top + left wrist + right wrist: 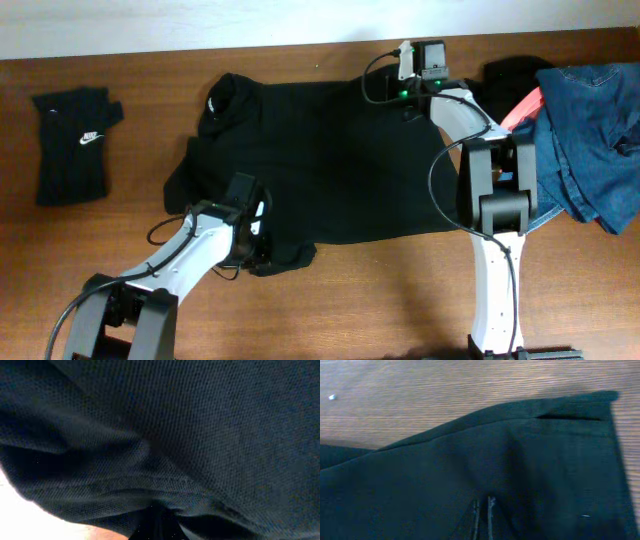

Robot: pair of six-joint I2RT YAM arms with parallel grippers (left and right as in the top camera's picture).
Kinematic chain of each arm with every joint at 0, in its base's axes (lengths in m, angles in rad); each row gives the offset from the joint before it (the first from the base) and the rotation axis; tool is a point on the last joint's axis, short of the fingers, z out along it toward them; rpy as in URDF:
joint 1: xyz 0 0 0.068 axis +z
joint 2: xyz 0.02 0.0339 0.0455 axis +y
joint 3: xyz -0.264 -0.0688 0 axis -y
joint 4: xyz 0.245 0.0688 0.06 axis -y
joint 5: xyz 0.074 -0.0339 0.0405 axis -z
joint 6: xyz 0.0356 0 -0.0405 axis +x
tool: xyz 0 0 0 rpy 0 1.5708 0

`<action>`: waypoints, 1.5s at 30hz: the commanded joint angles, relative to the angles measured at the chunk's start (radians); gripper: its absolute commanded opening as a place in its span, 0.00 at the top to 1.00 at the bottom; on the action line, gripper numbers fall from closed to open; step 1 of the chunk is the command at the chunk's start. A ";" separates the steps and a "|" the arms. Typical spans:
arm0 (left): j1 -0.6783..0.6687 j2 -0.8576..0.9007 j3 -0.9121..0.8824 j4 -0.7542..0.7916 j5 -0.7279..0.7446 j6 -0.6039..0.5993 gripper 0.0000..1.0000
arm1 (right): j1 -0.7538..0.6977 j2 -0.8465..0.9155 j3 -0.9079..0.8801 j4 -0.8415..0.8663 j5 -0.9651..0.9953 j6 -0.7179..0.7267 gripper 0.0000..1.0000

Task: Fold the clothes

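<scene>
Both arms: white tube links, black joint housings. left arm (185,250) has a black cable loop by the wrist. right arm (495,270) carries black cables, green light near its wrist.

A large shirt (330,160) lies spread across the middle of the table (380,300). Well apart to its left lies a small folded garment (72,145). At the right end, a heap of jeans (590,130) lies partly over a strip of cloth (525,108), just beside the shirt's far right corner.
</scene>
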 commanded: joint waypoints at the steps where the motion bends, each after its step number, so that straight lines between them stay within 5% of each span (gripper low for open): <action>1: -0.005 -0.006 -0.072 0.080 0.034 -0.010 0.99 | -0.018 0.041 0.015 -0.006 0.042 0.011 0.96; 13: 0.029 -0.004 -0.081 -0.042 0.000 -0.141 1.00 | -0.014 0.043 0.015 0.009 0.042 0.011 0.96; 25: 0.268 -0.016 -0.032 -0.161 0.083 -0.084 1.00 | -0.014 0.043 0.015 0.004 0.042 -0.001 0.96; 30: 0.305 -0.107 0.064 -0.251 -0.130 -0.111 1.00 | -0.014 0.043 0.015 -0.002 0.042 -0.005 0.96; 45: 0.259 -0.177 0.015 -0.171 0.016 -0.122 0.99 | -0.014 0.043 0.015 -0.007 0.019 -0.004 0.96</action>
